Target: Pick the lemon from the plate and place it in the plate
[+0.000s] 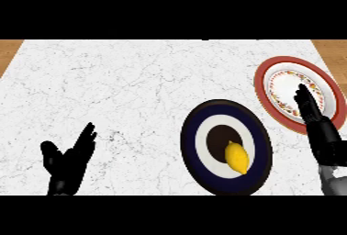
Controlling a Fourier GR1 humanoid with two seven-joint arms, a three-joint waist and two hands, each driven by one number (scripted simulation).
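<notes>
The lemon [237, 156] lies on the dark plate [196, 151], below and left of the right hand [313, 120], whose straight fingers overlap the red plate [267, 73]. The left hand [68, 161] rests open, fingers spread.

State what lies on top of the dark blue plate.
A yellow lemon lies on the dark blue plate, on the lower right of its dark centre and overlapping the white ring. The part of the plate beneath the lemon is covered.
</notes>
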